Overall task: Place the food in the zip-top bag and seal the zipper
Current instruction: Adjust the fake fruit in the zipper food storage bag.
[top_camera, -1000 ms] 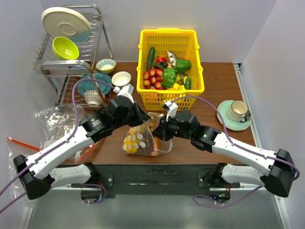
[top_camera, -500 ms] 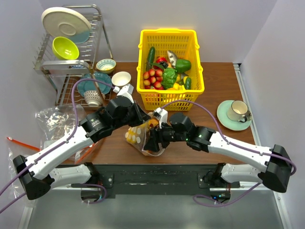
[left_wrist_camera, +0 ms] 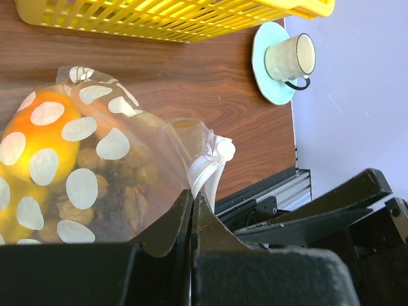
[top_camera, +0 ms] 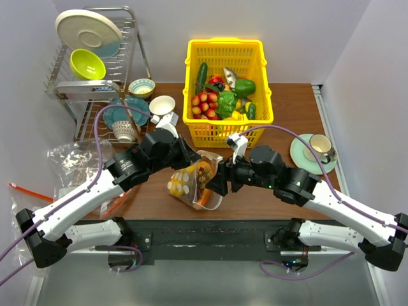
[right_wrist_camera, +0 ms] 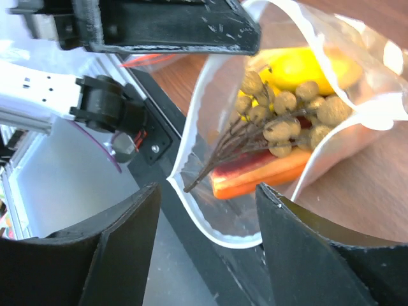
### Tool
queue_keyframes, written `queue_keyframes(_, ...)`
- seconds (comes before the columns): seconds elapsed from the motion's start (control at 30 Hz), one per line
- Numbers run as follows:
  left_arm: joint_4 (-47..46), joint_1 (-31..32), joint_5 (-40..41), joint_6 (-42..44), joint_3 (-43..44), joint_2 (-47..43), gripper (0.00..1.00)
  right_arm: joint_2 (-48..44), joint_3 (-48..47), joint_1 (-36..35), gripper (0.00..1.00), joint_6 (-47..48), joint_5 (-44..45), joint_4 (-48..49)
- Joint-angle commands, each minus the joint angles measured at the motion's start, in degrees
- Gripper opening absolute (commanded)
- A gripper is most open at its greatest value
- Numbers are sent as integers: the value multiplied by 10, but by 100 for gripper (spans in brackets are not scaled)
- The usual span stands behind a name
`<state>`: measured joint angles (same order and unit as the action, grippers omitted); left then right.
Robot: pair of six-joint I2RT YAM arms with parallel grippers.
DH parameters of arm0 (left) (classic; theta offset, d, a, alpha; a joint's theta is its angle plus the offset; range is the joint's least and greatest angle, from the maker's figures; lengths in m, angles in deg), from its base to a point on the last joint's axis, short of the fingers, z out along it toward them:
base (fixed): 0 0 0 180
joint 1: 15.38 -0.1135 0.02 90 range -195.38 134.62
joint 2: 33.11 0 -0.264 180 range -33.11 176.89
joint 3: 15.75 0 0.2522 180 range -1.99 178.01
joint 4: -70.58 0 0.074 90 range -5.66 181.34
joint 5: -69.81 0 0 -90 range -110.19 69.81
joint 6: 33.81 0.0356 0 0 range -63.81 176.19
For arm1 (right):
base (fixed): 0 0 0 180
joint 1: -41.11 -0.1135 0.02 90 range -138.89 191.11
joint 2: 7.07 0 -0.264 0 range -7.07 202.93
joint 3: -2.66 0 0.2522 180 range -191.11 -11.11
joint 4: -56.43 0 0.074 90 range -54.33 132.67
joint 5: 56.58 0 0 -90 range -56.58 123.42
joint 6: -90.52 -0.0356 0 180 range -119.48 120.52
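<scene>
Zip-top bag (top_camera: 190, 183), clear with whitish dots, sits tilted at the near edge of the tabletop (top_camera: 293, 121), just in front of the yellow basket (top_camera: 224, 51). The left tool (left_wrist_camera: 192, 199) is clenched on its mouth edge. The right tool (right_wrist_camera: 207, 194) is released, its jaws spread wide on either side of the bag's open mouth. Inside lie a brown berry cluster (right_wrist_camera: 287, 115), an orange piece (right_wrist_camera: 255, 180) and a yellow fruit (right_wrist_camera: 299, 67).

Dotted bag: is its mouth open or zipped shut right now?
Open. The right wrist view looks straight into the bag's gaping mouth at the berry cluster and an orange piece; the left tool pinches one edge.
</scene>
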<state>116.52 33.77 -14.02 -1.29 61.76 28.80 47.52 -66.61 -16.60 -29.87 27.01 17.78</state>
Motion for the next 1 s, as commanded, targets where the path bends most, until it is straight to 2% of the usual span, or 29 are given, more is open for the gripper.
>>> queue_keyframes(0.0, -36, -3, -8, 10, 1, -13, 0, 44, -58, -1, 66, -12, 25, -68)
queue_keyframes(0.1, -37, -3, -6, 10, -5, -14, 0, 73, -71, -1, 65, -62, 20, -79)
queue_keyframes(0.3, -48, -3, -5, 3, -17, -17, 0, 84, -32, -2, 64, -160, 33, -34)
queue_keyframes(0.7, -66, -3, -10, -14, -32, -17, 0, 164, 47, -1, 61, -263, 22, 79)
queue_keyframes(0.8, -76, -3, -16, -22, -43, -19, 0, 178, 52, -3, 54, -273, 16, 98)
queue_keyframes(0.87, -77, -2, -16, -23, -47, -19, 0, 182, 55, -2, 41, -277, 4, 111)
queue_keyframes(0.9, -75, -2, -15, -24, -47, -19, 0, 184, 55, -1, 35, -278, 0, 114)
queue_keyframes(0.93, -72, -3, -13, -23, -46, -20, 0, 182, 52, -2, 18, -280, -2, 117)
queue_keyframes(0.97, -70, -3, -8, -23, -46, -20, 0, 181, 49, -1, 10, -279, 3, 115)
